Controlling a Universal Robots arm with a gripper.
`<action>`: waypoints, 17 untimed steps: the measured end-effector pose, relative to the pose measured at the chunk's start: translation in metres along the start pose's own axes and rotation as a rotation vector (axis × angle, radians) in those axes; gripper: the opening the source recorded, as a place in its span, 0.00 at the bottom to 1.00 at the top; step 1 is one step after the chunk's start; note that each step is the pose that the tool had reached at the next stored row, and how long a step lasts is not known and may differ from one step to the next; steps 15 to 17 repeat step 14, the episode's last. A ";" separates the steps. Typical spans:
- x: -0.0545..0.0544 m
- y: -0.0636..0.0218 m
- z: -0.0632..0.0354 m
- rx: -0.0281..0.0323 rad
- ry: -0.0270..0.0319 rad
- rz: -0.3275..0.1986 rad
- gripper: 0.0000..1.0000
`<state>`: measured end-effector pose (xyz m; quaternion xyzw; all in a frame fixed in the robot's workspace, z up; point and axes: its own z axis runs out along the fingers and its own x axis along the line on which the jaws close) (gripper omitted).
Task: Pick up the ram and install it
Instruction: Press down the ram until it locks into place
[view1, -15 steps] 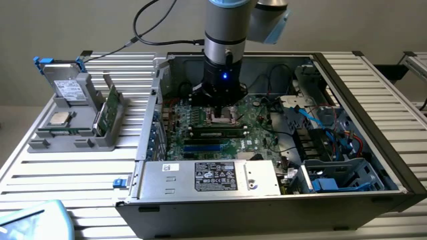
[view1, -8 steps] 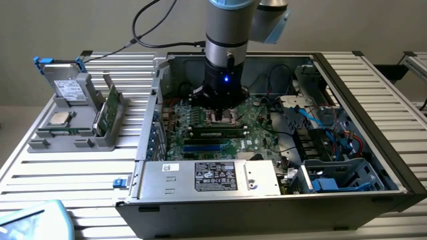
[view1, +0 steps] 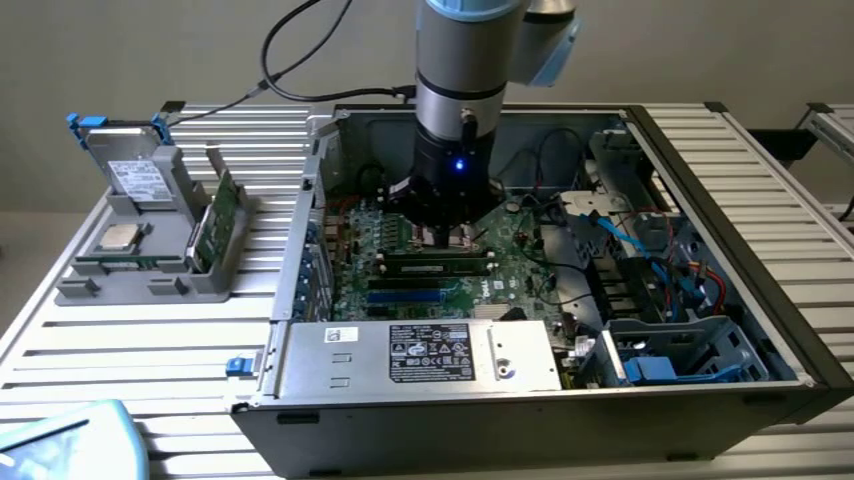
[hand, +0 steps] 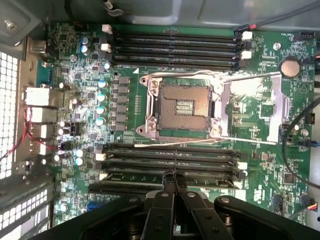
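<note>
The ram (view1: 430, 266) lies lengthwise in a memory slot on the motherboard (view1: 521, 250) inside the open computer case. It is a narrow green stick with dark chips. In the wrist view the ram (hand: 215, 179) sits in the slot row closest to the fingers. My gripper (view1: 447, 238) hangs straight down over the middle of the stick. Its two black fingers (hand: 164, 200) are shut together, and the gripper (hand: 173, 176) tips hang clear above the ram with nothing between them.
The empty processor socket (hand: 182, 107) with its raised metal plate (hand: 255, 107) lies beside the ram slots; more empty slots (hand: 172, 47) lie beyond. A power supply (view1: 420, 355) and the case walls (view1: 747, 230) hem in the arm. A grey rack (view1: 134, 255) holds a silver chip (view1: 120, 237) and a green card (view1: 214, 215).
</note>
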<state>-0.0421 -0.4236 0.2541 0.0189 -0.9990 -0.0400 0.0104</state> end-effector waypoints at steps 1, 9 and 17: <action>-0.001 -0.0023 -0.0010 0.0000 0.0007 0.000 0.11; -0.002 -0.0135 -0.0041 -0.0008 0.0033 0.001 0.11; -0.002 -0.0135 -0.0042 -0.0007 0.0034 0.001 0.11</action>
